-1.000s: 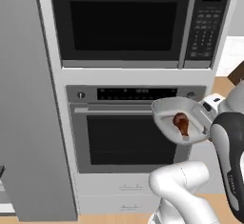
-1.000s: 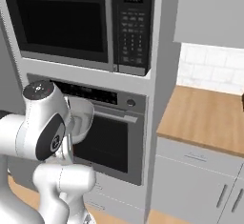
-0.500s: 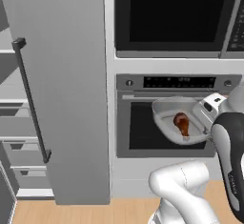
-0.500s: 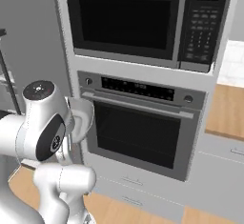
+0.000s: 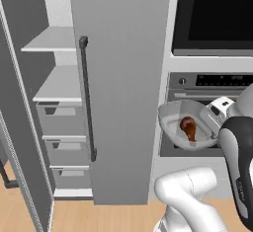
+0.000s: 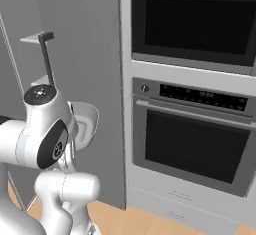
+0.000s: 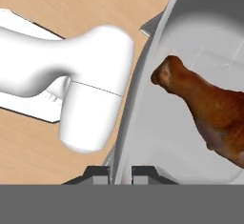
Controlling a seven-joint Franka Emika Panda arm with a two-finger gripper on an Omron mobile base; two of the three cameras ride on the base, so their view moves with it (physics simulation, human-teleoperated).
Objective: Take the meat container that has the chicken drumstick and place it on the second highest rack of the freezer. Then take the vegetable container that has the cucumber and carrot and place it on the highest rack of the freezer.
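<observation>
The meat container (image 5: 172,120) is a pale grey bowl with a brown chicken drumstick (image 5: 188,129) in it, held tilted in front of the oven. My gripper (image 5: 207,122) is shut on its right rim. In the hand view the gripper (image 7: 122,173) pinches the container wall (image 7: 157,137), and the drumstick (image 7: 209,108) lies just inside. In the right base view the container (image 6: 86,124) peeks out from behind the arm. The freezer (image 5: 54,102) stands open at the left with two white racks (image 5: 58,85) and drawers below them. The vegetable container is out of view.
A tall grey door panel with a dark handle (image 5: 87,97) stands between the freezer opening and the oven (image 5: 217,85). The open freezer door (image 5: 20,142) angles out at the far left. A microwave (image 5: 217,14) sits above the oven. The floor is wood.
The whole picture has shifted right, so the camera has moved left: the oven has slid toward the right edge and the open freezer has come into view. The gripper's hold on the container is unchanged.
</observation>
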